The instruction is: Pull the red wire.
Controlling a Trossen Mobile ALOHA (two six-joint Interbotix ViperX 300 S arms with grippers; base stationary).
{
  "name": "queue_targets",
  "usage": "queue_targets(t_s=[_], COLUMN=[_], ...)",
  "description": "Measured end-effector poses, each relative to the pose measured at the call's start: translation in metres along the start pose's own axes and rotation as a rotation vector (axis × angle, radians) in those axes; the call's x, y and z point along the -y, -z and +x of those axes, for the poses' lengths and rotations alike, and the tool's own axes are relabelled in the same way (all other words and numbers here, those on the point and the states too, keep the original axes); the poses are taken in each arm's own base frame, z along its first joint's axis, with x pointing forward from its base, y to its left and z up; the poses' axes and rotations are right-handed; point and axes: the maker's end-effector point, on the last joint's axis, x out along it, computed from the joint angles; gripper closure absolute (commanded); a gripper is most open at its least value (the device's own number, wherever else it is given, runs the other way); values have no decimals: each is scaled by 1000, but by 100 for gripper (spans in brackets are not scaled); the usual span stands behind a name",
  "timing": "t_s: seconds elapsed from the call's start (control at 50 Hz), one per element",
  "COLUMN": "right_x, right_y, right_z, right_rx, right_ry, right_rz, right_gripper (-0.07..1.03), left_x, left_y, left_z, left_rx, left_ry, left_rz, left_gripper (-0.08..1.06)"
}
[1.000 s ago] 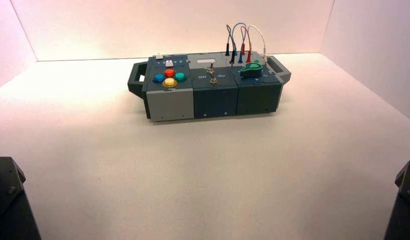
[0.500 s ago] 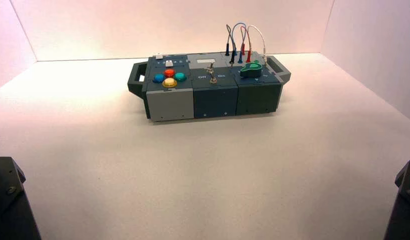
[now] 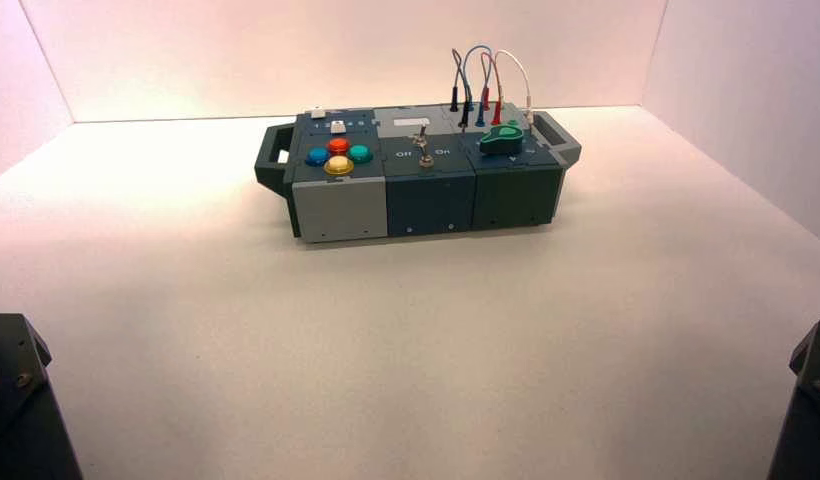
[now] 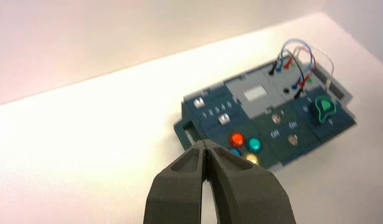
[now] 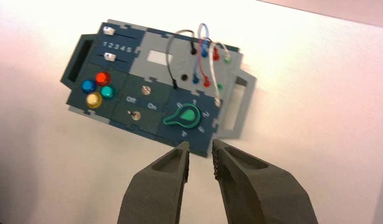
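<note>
Tabletop (image 3: 416,330): pale, under everything. Box (image 3: 426,170) sits on it, my landmark, grey and dark blue panels, a handle at each end. Left arm (image 3: 31,410) is parked in front of the box, off to its left, well apart; left pincer (image 4: 205,144) pressed together, pinching nothing. Right arm (image 3: 808,410) is in front of the box, off to its right, also well apart; my right pincer (image 5: 200,144) is spread, nothing between the tips, touching nothing.

Wires stand at the box's rear right: white wire (image 5: 211,60), black wire (image 5: 168,51), blue wire (image 3: 478,46), and the target, red wire (image 3: 497,72), a narrow arch between blue and white, both red plugs down in the box top. Green knob (image 5: 186,115) at the box's front right, narrow end toward the switches. Four round buttons (image 3: 339,157) at the box's front left: red, blue, green, yellow. White display (image 5: 159,57), box's rear middle. Two metal toggle switches (image 3: 424,147), box's middle. Two white sliders (image 5: 109,44), box's rear left, caps toward the 1 end.
</note>
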Motion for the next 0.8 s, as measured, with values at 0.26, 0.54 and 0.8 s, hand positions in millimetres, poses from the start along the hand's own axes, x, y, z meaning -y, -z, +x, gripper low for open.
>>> queue_targets(t_s=[0.26,0.54,0.8], right_x=[5,2,9], right_y=[-8,-1,-3], right_z=[28,70,97], right_rx=[-24,-121,-115], right_ry=[17,-2,31], right_rz=[-28,-50,14], right_gripper=[63,63,63], left_x=[7,25,34], left_y=[1,1,2], left_z=[5,14,15], left_rx=[-51,-77,-83], left_ry=[29,82,106], left_rz=[19,92,118], left_gripper=[101,101,100])
